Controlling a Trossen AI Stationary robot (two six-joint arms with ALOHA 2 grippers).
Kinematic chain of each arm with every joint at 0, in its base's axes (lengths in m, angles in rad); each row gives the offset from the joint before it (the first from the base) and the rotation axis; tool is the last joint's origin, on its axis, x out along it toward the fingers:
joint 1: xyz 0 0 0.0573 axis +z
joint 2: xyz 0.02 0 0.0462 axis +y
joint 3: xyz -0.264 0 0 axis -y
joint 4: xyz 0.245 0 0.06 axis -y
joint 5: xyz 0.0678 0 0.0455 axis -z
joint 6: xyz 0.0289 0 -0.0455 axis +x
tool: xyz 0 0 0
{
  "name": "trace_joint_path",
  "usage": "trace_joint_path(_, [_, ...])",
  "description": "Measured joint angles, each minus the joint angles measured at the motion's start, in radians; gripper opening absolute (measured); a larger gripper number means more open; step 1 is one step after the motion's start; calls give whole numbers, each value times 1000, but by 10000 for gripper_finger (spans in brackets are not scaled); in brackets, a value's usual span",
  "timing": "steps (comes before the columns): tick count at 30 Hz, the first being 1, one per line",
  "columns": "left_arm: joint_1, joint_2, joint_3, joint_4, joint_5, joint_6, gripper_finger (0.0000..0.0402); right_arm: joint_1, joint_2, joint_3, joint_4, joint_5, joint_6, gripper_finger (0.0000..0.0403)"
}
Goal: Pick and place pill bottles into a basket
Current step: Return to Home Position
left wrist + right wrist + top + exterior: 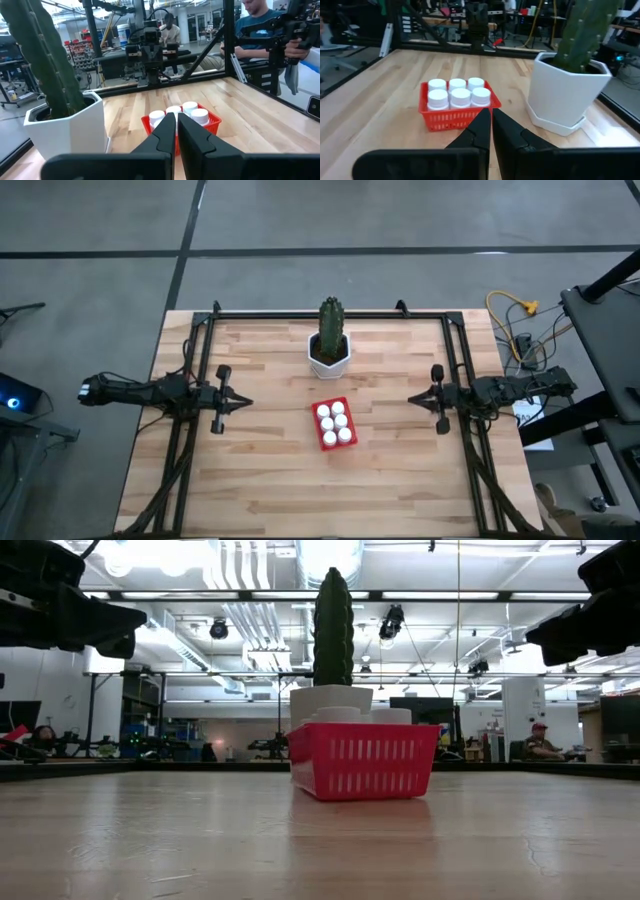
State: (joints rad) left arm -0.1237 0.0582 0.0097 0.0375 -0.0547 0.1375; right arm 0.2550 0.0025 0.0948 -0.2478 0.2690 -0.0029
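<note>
Left end effector (247, 403), right end effector (411, 398) closed; bottles (338, 420) in basket (325, 446)

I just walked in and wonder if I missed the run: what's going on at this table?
The job looks finished. All six pill bottles stand in the red basket mid-table, near the cactus pot. Neither arm is handling anything: the left gripper is at the table's left side and the right gripper is at its right side. Both are shut, empty and pointing toward the basket.

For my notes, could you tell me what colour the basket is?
Bright red basket, clearest in the right wrist view.
</note>
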Motion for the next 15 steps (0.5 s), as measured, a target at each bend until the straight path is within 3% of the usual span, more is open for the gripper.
trace_joint_path(5, [0,-1,0,4,0,0,2,0,0,0,3,-44,-8,8])
trace_joint_path(15, [0,-1,0,6,1,-1,2,-1,0,-2,139,4,-152,8])
